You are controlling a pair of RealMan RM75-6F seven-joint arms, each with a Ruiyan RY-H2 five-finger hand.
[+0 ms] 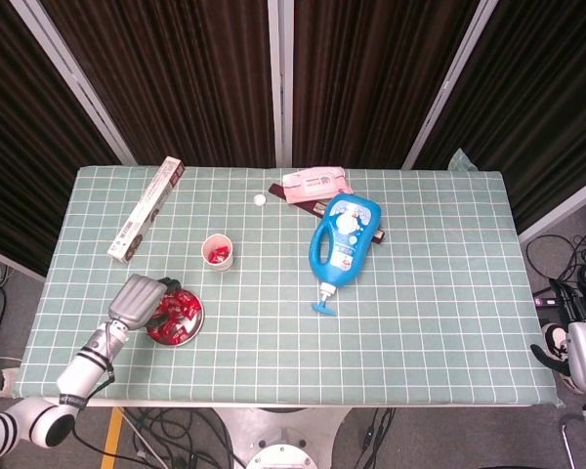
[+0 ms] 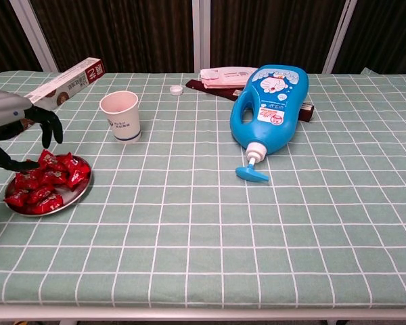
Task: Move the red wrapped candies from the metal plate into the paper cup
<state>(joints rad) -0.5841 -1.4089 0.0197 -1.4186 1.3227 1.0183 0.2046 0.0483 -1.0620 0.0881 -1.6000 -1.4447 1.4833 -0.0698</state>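
A pile of red wrapped candies (image 2: pixel 46 184) fills the small metal plate (image 2: pixel 79 195) at the table's front left, with the candies (image 1: pixel 179 307) and plate (image 1: pixel 197 319) also in the head view. The white paper cup (image 2: pixel 120 116) stands upright behind the plate, and the head view shows red candy inside the cup (image 1: pixel 218 252). My left hand (image 2: pixel 17 130) hovers over the plate's left side with its fingers spread and curved down to the candies, holding nothing; it shows as a grey hand (image 1: pixel 137 298). My right hand (image 1: pixel 578 356) hangs off the table's right edge, its fingers unclear.
A blue bottle (image 2: pixel 267 105) lies on its side mid-table, nozzle toward the front. A long box (image 2: pixel 68 80) lies at the back left. A pink packet (image 2: pixel 223 74) and a small white cap (image 2: pixel 176 89) sit at the back centre.
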